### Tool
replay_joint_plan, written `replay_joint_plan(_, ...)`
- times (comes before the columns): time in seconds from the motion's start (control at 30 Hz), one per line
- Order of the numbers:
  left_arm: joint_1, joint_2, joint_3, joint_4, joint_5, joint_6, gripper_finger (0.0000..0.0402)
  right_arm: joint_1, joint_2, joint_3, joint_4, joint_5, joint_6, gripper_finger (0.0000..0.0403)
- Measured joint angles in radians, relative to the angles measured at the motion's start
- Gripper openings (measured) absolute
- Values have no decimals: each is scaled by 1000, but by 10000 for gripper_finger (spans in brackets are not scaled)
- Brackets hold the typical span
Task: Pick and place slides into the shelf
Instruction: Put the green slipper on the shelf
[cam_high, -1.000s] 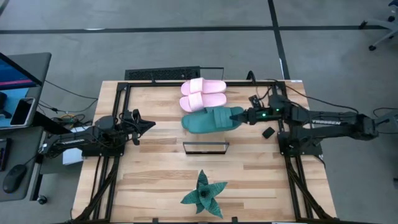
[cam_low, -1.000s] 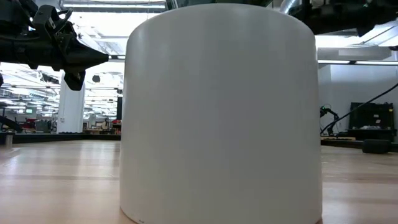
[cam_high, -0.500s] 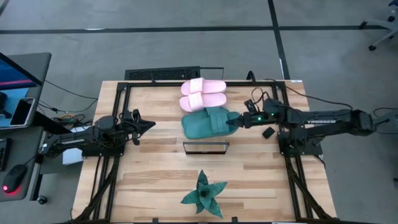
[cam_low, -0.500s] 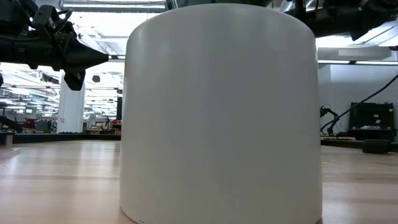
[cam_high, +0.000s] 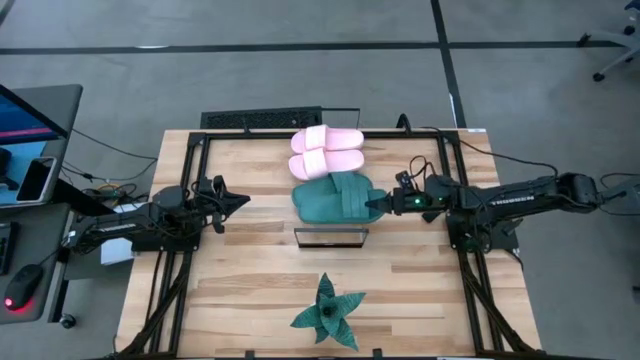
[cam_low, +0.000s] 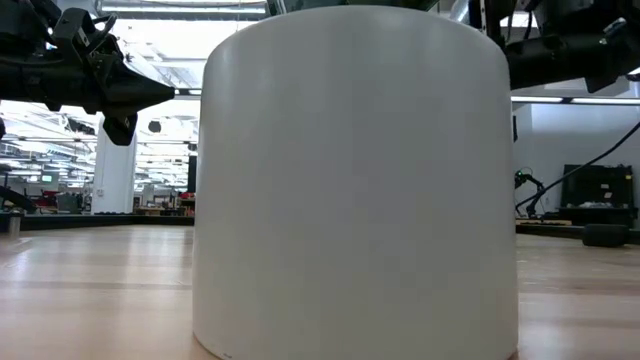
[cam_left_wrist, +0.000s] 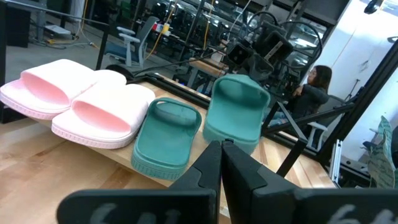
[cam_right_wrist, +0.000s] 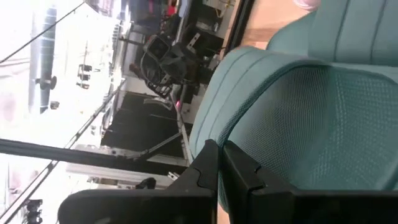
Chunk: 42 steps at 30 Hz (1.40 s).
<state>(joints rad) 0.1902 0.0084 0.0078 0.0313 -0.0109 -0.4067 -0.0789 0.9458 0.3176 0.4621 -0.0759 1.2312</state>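
Note:
Two pale pink slides (cam_high: 326, 150) (cam_left_wrist: 74, 99) lie side by side on the far part of the light-wood shelf (cam_high: 330, 238) (cam_left_wrist: 93, 149). One teal slide (cam_left_wrist: 166, 135) lies flat beside them. The second teal slide (cam_high: 345, 200) (cam_left_wrist: 237, 115) is held tilted in the air, strap opening toward the table's left, at my right gripper (cam_high: 378, 203) (cam_right_wrist: 219, 155), which is shut on it. My left gripper (cam_high: 238, 199) (cam_left_wrist: 221, 149) hovers shut over the table's left part, pointing at the shelf. My right gripper comes in level from the table's right and holds the tilted teal slide by its right-hand end (cam_high: 370, 202). The ribbed rim and dotted sole (cam_right_wrist: 298, 124) fill the wrist view just past the fingertips. Which edge sits between the fingers is hidden by the fingers themselves.
A spiky green plant (cam_high: 326, 312) stands near the table's near edge; its white pot (cam_low: 355, 180) blocks most of the low view. A black frame (cam_high: 200, 140) rims the table. A person (cam_left_wrist: 314, 87) sits in the room beyond. Bare wood lies to the shelf's left and right.
My right gripper has moved toward the table's near edge and slightly left, carrying the teal slide with it. The slide now hangs nearer above the shelf, beside the flat teal one. The pink slides have stayed put.

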Motion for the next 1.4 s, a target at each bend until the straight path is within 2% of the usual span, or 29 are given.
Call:
replay_joint_plan(0.17, 0, 0, 0, 0, 0, 0, 0, 7, 79, -1, 39, -3, 8, 0)
replay_joint_plan(0.4, 0, 0, 0, 0, 0, 0, 0, 5, 276, -1, 273, -49, 28, 0)
replay_joint_plan(0.7, 0, 0, 0, 0, 0, 0, 0, 5, 465, -1, 395, -59, 60, 0)
replay_joint_plan(1.4, 0, 0, 0, 0, 0, 0, 0, -33, 496, -13, 301, -31, 43, 0)
